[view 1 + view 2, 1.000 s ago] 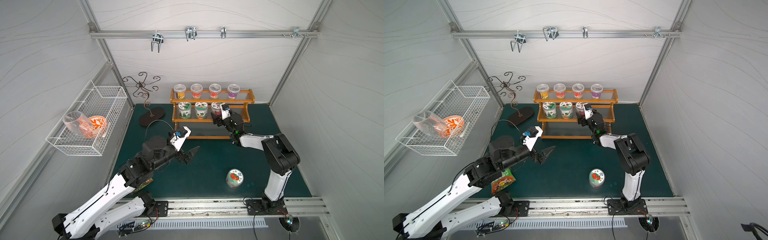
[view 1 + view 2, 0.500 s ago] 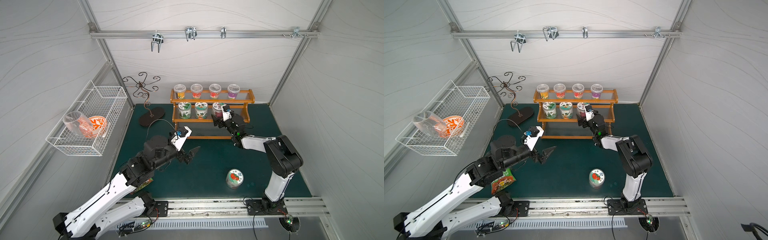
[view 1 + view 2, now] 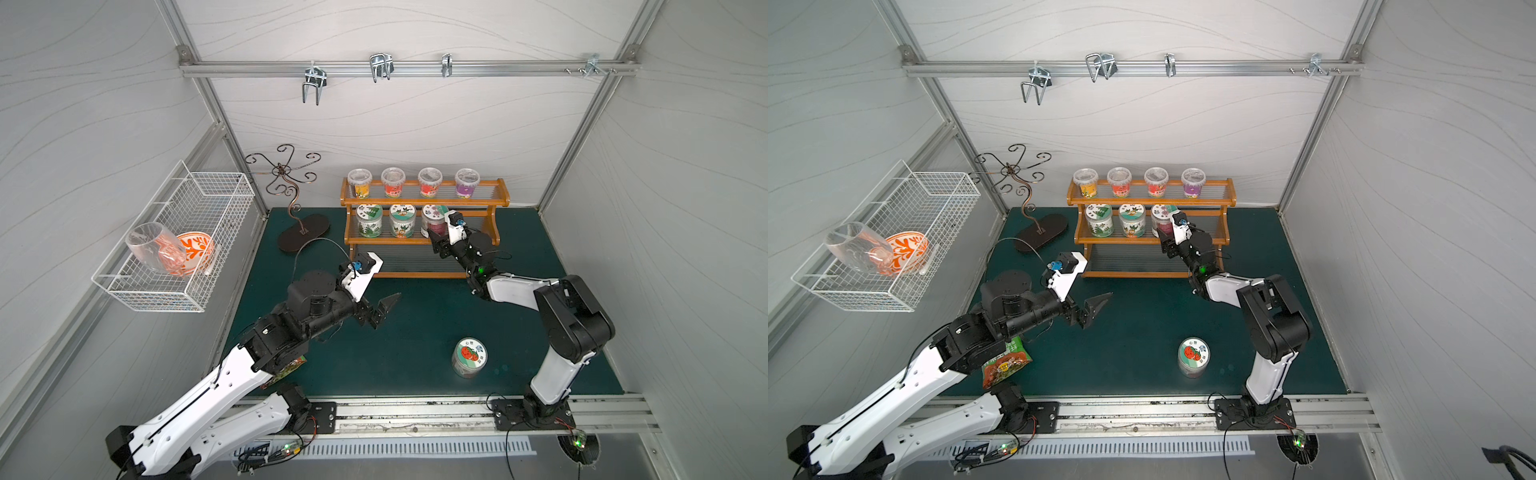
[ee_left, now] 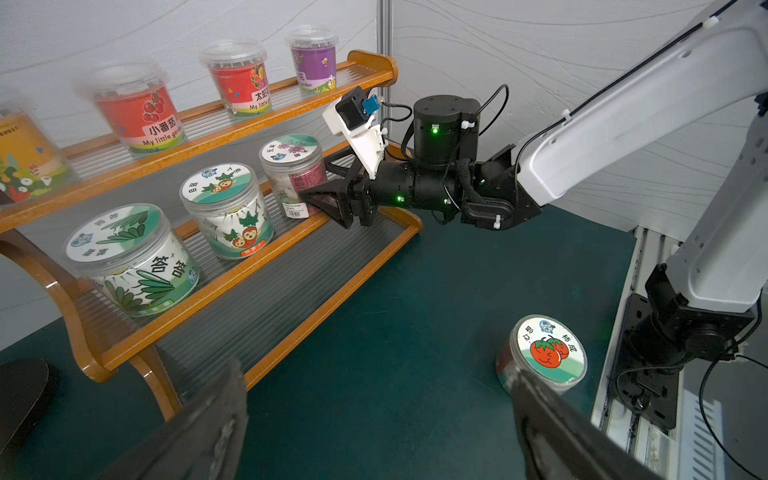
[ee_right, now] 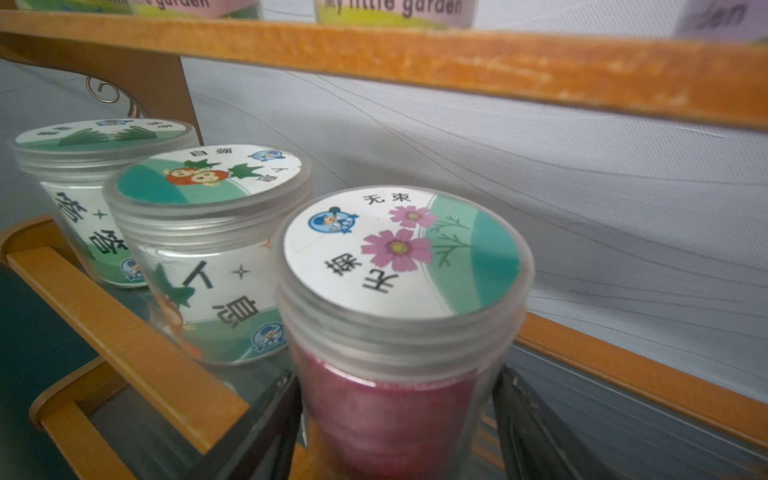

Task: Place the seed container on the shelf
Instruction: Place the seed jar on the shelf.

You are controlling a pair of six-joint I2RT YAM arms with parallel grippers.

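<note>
My left fingers (image 4: pixel 212 428) hung spread wide, empty, over the green table (image 3: pixel 415 332). The shelf (image 3: pixel 424 203) rose just ahead of my right fingers (image 5: pixel 523 428), with the flower-lidded seed container (image 5: pixel 399 257) upright on its middle tier between them; whether they clamped it I could not tell. A tomato-lidded jar (image 4: pixel 548 353) stood beyond my left fingers.

A robot test lab is shown. A white and black robot arm on the left (image 3: pixel 216 390) and one on the right (image 3: pixel 557 374) are bolted to a long silver metal rail (image 3: pixel 415 409) at the near edge. A flat dark green mat (image 3: pixel 436 324) is boxed in by white wavy-lined wall panels (image 3: pixel 395 120) and a silver metal frame bar (image 3: pixel 519 66), hung with silver metal hooks (image 3: pixel 380 68).
</note>
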